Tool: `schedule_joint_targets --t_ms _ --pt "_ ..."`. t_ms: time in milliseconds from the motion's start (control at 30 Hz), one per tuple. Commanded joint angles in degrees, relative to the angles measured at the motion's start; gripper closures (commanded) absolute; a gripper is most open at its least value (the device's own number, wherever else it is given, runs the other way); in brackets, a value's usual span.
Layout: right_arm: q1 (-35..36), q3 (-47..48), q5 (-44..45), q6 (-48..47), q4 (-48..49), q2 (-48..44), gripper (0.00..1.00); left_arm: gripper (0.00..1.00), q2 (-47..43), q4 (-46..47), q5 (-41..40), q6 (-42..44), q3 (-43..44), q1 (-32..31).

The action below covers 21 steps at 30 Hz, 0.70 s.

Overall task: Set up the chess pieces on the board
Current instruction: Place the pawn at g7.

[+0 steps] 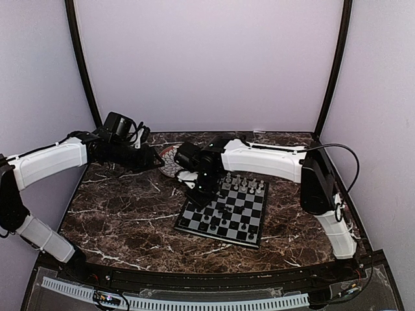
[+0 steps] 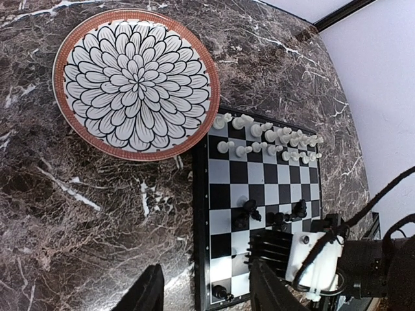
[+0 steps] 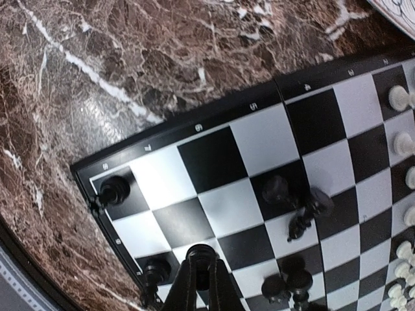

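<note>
The board lies flat on the dark marble table, right of centre and turned slightly askew; the patterned plate sits just beside its far left corner. The white pieces stand in 2 rows along the board's far edge. The black pieces are less ordered: a loose cluster sits on squares toward the middle of the near half, and several more stand along the near edge. The left tool is at the rear left of the table near the plate; its fingers stand fairly wide apart with table and a corner of the board with a black piece showing between them. The right tool hangs over the board's near left part, between the edge pieces and the cluster; its fingers are pressed together to a narrow tip, and I cannot tell whether a piece is pinched there.
</note>
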Motion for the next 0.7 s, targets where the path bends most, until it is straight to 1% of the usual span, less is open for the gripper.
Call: schedule_joint_targets --t_ms 0,233,533,667 --pt "1.33 6.49 -1.93 0.92 -2.56 3.44 1.0 0.52 -4.47 -1.87 -1.14 2.77 -2.61 -0.09" --pt "1.18 6.32 -3.0 1.13 -2.53 4.63 0.99 0.52 -6.38 -1.76 -1.33 3.33 -5.06 -0.09" --pt "1.27 2.95 -3.25 0.91 -2.73 4.06 0.97 0.52 -6.52 -1.86 -1.67 3.45 -5.05 -0.08" --pt "1.27 3.43 -3.03 0.96 -2.9 4.9 0.97 0.51 -6.0 -2.0 -1.36 3.53 -4.48 -0.09"
